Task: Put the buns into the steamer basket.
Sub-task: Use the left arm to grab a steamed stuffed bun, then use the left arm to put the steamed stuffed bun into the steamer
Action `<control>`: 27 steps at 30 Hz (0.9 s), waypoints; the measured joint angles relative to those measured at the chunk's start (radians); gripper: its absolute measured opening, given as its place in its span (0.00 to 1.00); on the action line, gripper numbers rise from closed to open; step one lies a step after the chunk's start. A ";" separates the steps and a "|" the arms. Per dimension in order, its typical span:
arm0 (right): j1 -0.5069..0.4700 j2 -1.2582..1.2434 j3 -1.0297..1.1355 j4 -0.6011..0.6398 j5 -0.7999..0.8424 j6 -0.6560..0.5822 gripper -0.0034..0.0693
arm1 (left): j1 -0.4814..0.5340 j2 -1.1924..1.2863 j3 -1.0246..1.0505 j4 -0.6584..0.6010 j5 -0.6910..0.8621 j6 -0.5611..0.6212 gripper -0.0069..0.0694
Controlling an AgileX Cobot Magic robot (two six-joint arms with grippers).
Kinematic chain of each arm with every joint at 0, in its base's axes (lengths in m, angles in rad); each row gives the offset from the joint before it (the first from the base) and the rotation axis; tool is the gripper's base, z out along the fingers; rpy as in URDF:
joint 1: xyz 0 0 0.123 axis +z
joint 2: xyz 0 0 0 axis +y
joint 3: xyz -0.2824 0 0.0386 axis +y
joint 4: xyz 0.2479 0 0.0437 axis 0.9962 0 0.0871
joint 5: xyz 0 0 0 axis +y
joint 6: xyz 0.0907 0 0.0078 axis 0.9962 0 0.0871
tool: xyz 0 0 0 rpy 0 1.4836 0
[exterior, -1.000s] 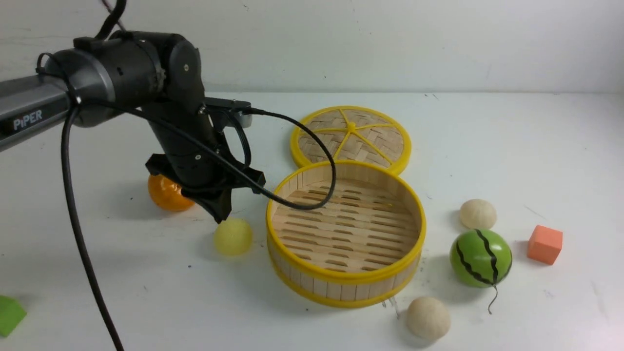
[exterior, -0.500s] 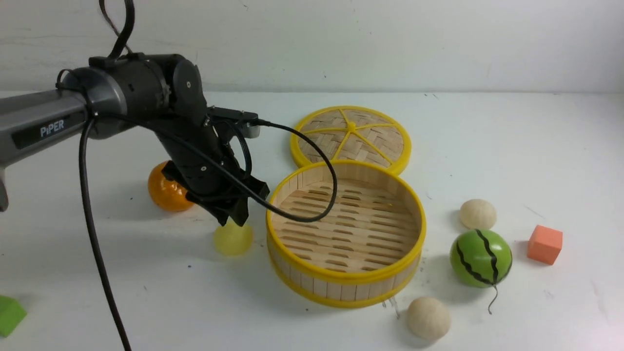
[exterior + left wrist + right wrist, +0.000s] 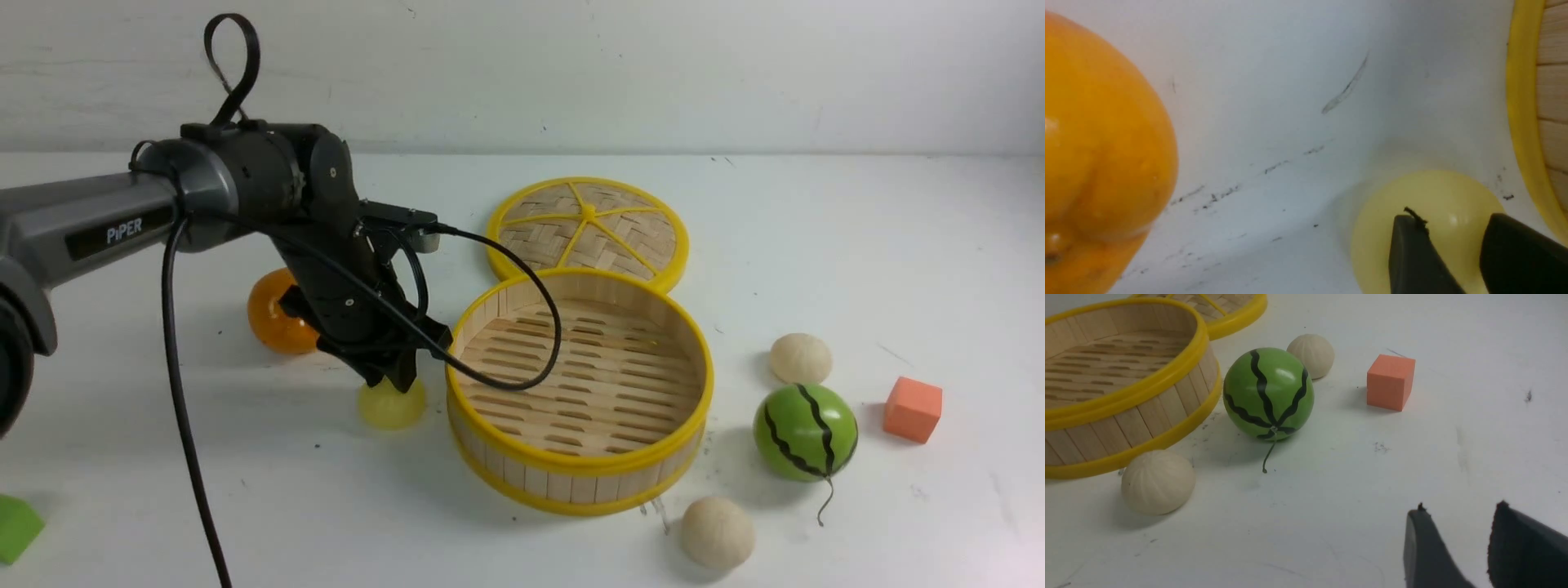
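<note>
A pale yellow bun point(image 3: 392, 408) lies on the table just left of the steamer basket point(image 3: 580, 465). My left gripper point(image 3: 397, 377) is down on top of it. In the left wrist view the gripper point(image 3: 1449, 218) is open, its two dark fingers apart over the yellow bun point(image 3: 1433, 196), beside the basket's rim point(image 3: 1521, 102). Two cream buns lie right of the basket, one farther back point(image 3: 801, 358) and one near its front point(image 3: 717, 532). My right gripper point(image 3: 1459, 508) is open over bare table and holds nothing. The basket point(image 3: 1126, 392) is empty.
An orange tangerine point(image 3: 273, 322) sits behind the left gripper. The woven lid point(image 3: 588, 229) lies flat behind the basket. A green watermelon ball point(image 3: 805, 431) and an orange cube point(image 3: 913, 408) stand at the right. A green block point(image 3: 15, 527) is at the front left edge.
The left arm has moved right and down, from beside the tangerine onto the yellow bun, and its jaws have opened. Nothing else has moved.
</note>
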 joint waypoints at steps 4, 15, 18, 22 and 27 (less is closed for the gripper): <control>0.000 0.000 0.000 0.000 0.000 0.000 0.38 | 0.000 0.009 0.000 0.000 -0.001 0.000 0.32; 0.000 0.000 0.000 0.000 0.000 0.000 0.38 | 0.000 -0.030 -0.022 0.005 0.075 -0.033 0.07; 0.000 0.000 0.000 0.000 0.000 0.000 0.38 | -0.008 -0.109 -0.032 0.013 0.106 -0.046 0.07; 0.000 0.000 0.000 0.001 0.000 0.000 0.38 | -0.077 -0.225 -0.043 0.020 0.111 -0.051 0.07; 0.000 0.000 0.000 0.002 0.000 0.000 0.38 | -0.198 -0.209 -0.051 0.008 0.053 -0.050 0.07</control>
